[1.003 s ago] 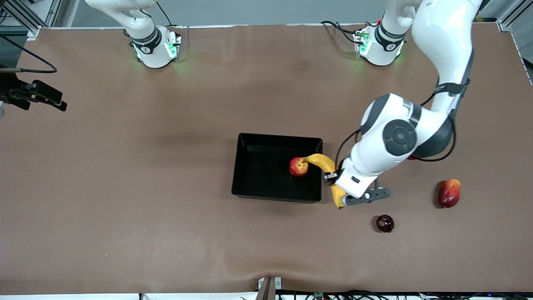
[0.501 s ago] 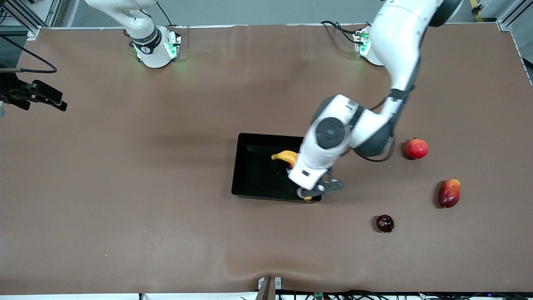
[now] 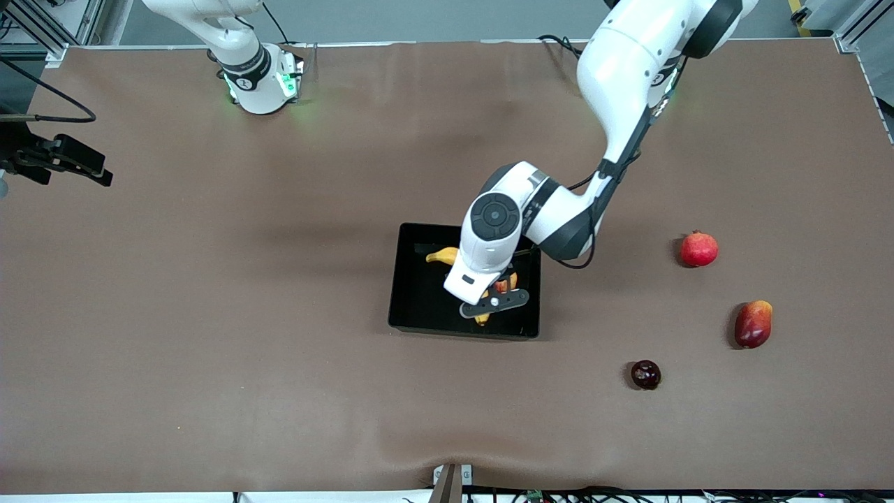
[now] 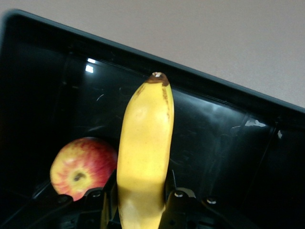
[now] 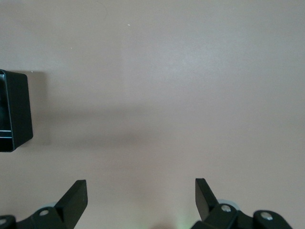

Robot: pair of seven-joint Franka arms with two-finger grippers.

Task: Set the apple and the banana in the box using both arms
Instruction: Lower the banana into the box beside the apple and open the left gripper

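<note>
Banana point(image 4: 145, 152) gripped in left tool point(image 4: 140, 200) beside apple point(image 4: 82, 167), front-hidden; right tool point(image 5: 141, 198) agape, empty.

Your left arm point(image 3: 614, 84) is reaching down from its base, elbow bent, wrist pointing downward. Your left gripper point(image 4: 143, 200) is clamping its fingers point(image 4: 172, 198) on the banana point(image 4: 145, 157). Your right gripper point(image 5: 141, 200) is waiting with its fingers point(image 5: 76, 195) spread wide, holding nothing.

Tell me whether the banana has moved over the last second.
Yes. The left gripper carried the banana from over the box wall nearest the left arm's end to over its floor.
</note>
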